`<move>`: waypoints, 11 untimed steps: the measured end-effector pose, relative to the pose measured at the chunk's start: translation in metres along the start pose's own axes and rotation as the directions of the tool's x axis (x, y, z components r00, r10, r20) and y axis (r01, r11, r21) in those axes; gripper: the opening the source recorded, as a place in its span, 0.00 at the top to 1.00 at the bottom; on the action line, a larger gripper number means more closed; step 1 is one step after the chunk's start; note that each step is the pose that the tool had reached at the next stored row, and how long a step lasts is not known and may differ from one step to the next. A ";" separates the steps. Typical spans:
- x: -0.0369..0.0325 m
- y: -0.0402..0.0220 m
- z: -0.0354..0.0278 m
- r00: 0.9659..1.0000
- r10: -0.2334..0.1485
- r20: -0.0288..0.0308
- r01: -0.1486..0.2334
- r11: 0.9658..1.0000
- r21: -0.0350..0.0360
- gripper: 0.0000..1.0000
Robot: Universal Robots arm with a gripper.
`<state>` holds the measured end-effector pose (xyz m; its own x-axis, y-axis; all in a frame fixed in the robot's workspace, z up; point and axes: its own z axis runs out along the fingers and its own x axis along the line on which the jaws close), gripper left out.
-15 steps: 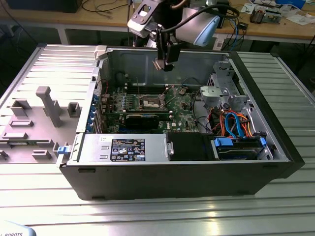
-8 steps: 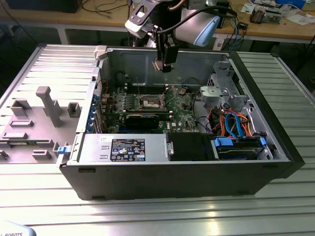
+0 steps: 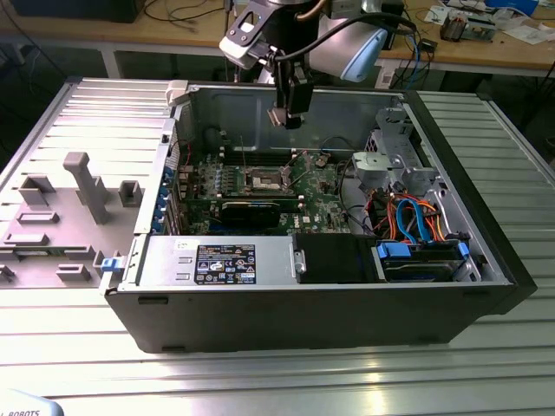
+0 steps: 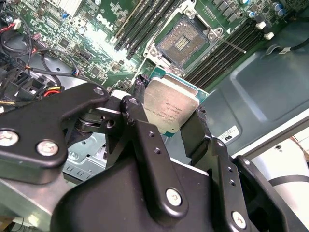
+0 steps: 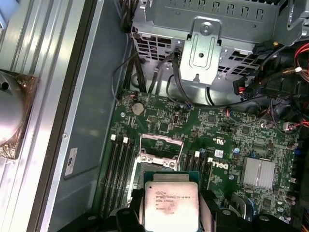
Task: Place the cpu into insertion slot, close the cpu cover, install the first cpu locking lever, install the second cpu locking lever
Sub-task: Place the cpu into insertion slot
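**A:** Entry one, the gripper (image 3: 287,113)?

**B:** It hangs over the open computer case (image 3: 347,303), which sits on the slatted metal bench (image 3: 486,364). The jaws pinch the cpu (image 4: 170,107) by two opposite edges.

**A:** Entry two, the cpu?

**B:** Held in the air with its silver lid facing both wrist cameras, well above the motherboard (image 5: 227,140). It is not yet over the insertion slot (image 4: 185,42).

**A:** Entry three, the slot?

**B:** Bare, with its contact field exposed. The cpu cover (image 5: 160,158) appears swung up off it, though I can't be sure of its angle. I can't pick out the locking levers with any confidence.

**A:** Risks, itemised?

**B:** One: the chip looks turned relative to the socket in the second wrist view. Lowered that way, its notches would miss the keys and the contacts could bend.
Two: the hold is on thin edges only, so a knock against the case wall or the raised cover could tilt the chip or let it slip.
Three: let go too high or off-centre, it could land askew across the socket rim or on the memory slots (image 4: 227,46) beside it.
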<state>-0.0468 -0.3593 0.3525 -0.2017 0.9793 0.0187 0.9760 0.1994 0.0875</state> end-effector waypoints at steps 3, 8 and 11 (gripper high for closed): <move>0.0000 -0.0005 0.0023 1.000 0.010 0.001 -0.010 1.000 0.000 0.46; 0.0001 -0.0021 0.0092 0.998 0.066 0.006 -0.066 0.998 -0.001 0.46; 0.0001 -0.0023 0.0094 0.997 0.072 0.006 -0.072 0.997 0.001 0.46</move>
<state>-0.0482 -0.3593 0.3429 -0.1303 0.9913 0.0188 0.9881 0.1283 0.0849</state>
